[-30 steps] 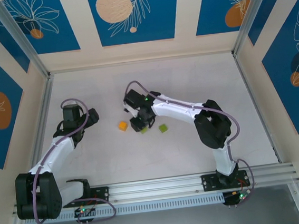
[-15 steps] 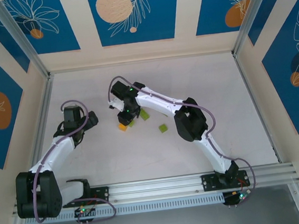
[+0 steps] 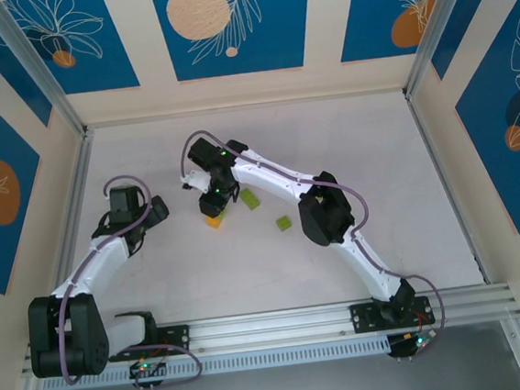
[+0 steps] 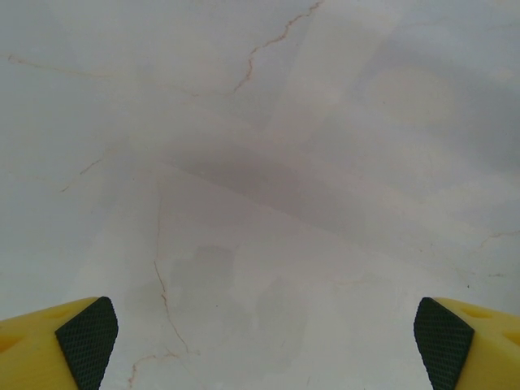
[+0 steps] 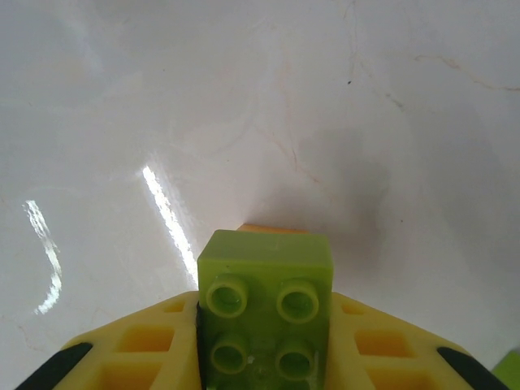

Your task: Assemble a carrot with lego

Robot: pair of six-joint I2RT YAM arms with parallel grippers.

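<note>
starting on the far side left of the orange brick (image 3: 213, 222), your left gripper (image 3: 156, 211) hangs well apart from it over bare table (image 3: 329, 142), jaws spread wide and holding nothing.

directly over the orange brick, your right gripper (image 3: 213, 202) is clamped on a lime-green brick (image 5: 264, 309). from the right wrist, the orange brick shows as a thin edge just past the green one's far end. whether the two touch, you cannot tell.

right of the orange brick lie two loose green pieces: a rectangular brick (image 3: 249, 198) near it, and a square brick (image 3: 284, 222) further right and nearer the arm bases. no carrot is joined yet.

your main risk is the orange brick itself. nothing pins it, and the table looks smooth, so an off-centre push would likely skate it sideways instead of seating the studs. a tilted green brick would catch on one row and pivot in the fingers.

the held brick turns its stud face toward the wrist camera and its plain end toward the orange brick. four studs show in a square, but the frame cuts its near end, so its long axis is unclear. the rectangular brick seems to lie diagonally to the table's edges.
</note>
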